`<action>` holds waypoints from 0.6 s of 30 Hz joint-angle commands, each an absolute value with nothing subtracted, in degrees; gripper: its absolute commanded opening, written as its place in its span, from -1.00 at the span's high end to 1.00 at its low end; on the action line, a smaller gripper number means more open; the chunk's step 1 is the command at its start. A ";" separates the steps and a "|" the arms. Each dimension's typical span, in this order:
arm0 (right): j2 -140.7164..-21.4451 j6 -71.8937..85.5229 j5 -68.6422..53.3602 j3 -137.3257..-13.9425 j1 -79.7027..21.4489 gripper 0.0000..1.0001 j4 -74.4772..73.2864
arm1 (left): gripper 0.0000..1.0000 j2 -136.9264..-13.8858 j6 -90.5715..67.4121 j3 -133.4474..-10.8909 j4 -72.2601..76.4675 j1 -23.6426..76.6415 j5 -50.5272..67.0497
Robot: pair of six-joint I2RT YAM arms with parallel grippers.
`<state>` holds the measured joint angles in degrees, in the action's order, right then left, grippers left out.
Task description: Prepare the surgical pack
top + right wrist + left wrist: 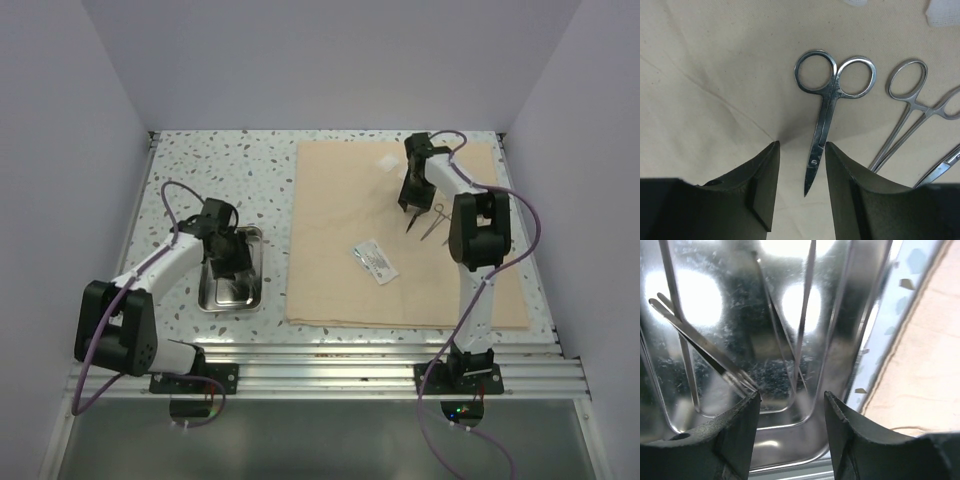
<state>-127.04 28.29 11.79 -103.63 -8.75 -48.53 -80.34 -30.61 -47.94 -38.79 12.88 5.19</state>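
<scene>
- Right gripper point(801, 150): jaws apart, empty, low over far-right part of beige cloth point(710, 80).
- Scissors point(826, 115): flat on cloth, directly ahead of gripper. Long axis nearly in line with fingers, blade tip between them, rings farthest. Right arm far nearer.
- Scissors thin polished steel, probably slippery; cloth soft, creased.
- Forceps point(907, 115): on cloth, just right of scissors.
- Left gripper point(792, 397): jaws apart, inside scratched shiny steel tray point(750, 300) off cloth's left edge, thin tweezers point(700, 347) at one fingertip.

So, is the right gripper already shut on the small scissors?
No, the right gripper stands open, and the small scissors lie flat on the beige cloth below it.
</scene>
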 commanded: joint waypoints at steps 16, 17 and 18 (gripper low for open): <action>-129.12 28.48 15.03 -103.99 -7.82 0.20 -47.56 | -0.17 -75.94 -26.98 -56.07 -39.46 12.66 10.02; -129.02 28.48 14.42 -103.80 -7.74 0.23 -47.55 | -0.17 -75.94 -26.90 -56.60 -39.55 12.66 10.19; -129.02 28.65 14.41 -103.80 -7.65 0.24 -47.90 | -0.16 -75.94 -26.89 -56.86 -39.64 12.57 10.37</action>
<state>-129.64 28.08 14.00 -105.47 -8.49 -48.45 -76.97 -28.25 -53.67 -38.98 12.88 8.99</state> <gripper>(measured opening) 0.387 0.584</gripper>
